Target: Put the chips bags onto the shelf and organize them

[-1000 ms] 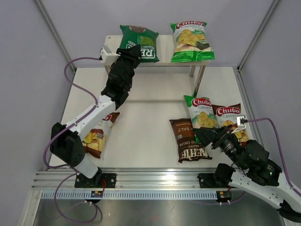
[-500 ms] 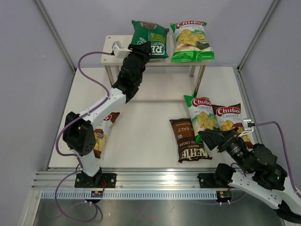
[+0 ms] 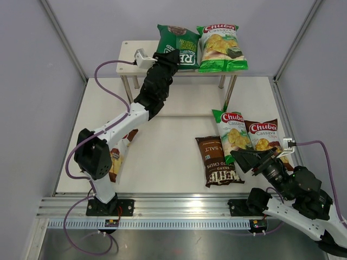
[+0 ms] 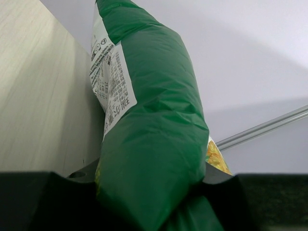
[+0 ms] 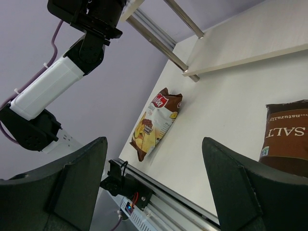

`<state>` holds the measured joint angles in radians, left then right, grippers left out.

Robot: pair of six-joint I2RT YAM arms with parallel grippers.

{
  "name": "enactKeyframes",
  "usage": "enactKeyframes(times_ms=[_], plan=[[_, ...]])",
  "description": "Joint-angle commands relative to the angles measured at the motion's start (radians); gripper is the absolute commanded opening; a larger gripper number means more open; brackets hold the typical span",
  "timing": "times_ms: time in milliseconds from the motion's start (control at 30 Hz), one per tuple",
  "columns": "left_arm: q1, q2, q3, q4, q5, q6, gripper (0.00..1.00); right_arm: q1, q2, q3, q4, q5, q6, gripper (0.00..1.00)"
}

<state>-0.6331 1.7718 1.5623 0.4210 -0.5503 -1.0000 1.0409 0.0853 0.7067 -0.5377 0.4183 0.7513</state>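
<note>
The shelf (image 3: 129, 53) stands at the back. On its top board lies a light-green Chuba bag (image 3: 221, 47), and just left of it the dark-green REAL bag (image 3: 180, 43). My left gripper (image 3: 166, 57) is shut on that bag's near end. In the left wrist view the REAL bag (image 4: 154, 130) fills the space between the jaws, beside the pale board (image 4: 33, 96). My right gripper (image 3: 245, 159) hovers open and holds nothing, near the dark-brown Kettle bag (image 3: 217, 161). The table also holds a light-green Chuba bag (image 3: 232, 132) and two brown-and-white Chuba bags (image 3: 264, 140) (image 3: 115, 158).
The right wrist view shows the left brown-and-white bag (image 5: 155, 122), the Kettle bag (image 5: 288, 137), the shelf's lower board (image 5: 245, 50) and the left arm (image 5: 53, 86). Silver frame posts stand at the back corners. A metal rail (image 3: 179, 208) runs along the near edge.
My left gripper carried the REAL bag rightward along the shelf top until it sits against the light-green Chuba bag. The right arm shifted slightly to the right.
</note>
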Motion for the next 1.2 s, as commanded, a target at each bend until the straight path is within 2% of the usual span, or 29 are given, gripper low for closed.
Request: enactKeyframes(times_ms=[0, 200, 233, 367, 467, 633, 867, 1100, 1167], plan=[[-0.016, 0.009, 0.007, -0.002, -0.026, 0.012, 0.36, 0.005, -0.010, 0.033, -0.024, 0.066, -0.018, 0.88], [-0.020, -0.034, -0.047, -0.007, -0.065, 0.035, 0.58, 0.007, -0.007, 0.046, -0.038, 0.086, -0.021, 0.88], [-0.023, -0.041, -0.051, -0.008, -0.072, 0.037, 0.69, 0.005, -0.006, 0.048, -0.039, 0.088, -0.023, 0.88], [-0.025, -0.072, -0.074, -0.039, -0.094, 0.046, 0.89, 0.005, 0.005, 0.056, -0.045, 0.096, -0.024, 0.88], [-0.025, -0.090, -0.097, -0.059, -0.106, 0.043, 0.96, 0.005, 0.017, 0.060, -0.047, 0.100, -0.027, 0.88], [-0.023, -0.146, -0.137, -0.110, -0.111, 0.044, 0.99, 0.005, 0.094, 0.095, -0.094, 0.122, -0.046, 0.90], [-0.023, -0.244, -0.212, -0.133, -0.102, 0.063, 0.99, 0.005, 0.465, 0.249, -0.248, 0.100, -0.096, 0.94], [-0.024, -0.388, -0.289, -0.106, -0.109, 0.124, 0.99, -0.002, 0.689, 0.221, -0.105, 0.039, -0.156, 0.96], [-0.027, -0.452, -0.306, -0.111, -0.108, 0.152, 0.99, -0.069, 0.749, 0.227, -0.079, 0.008, -0.179, 0.96]])
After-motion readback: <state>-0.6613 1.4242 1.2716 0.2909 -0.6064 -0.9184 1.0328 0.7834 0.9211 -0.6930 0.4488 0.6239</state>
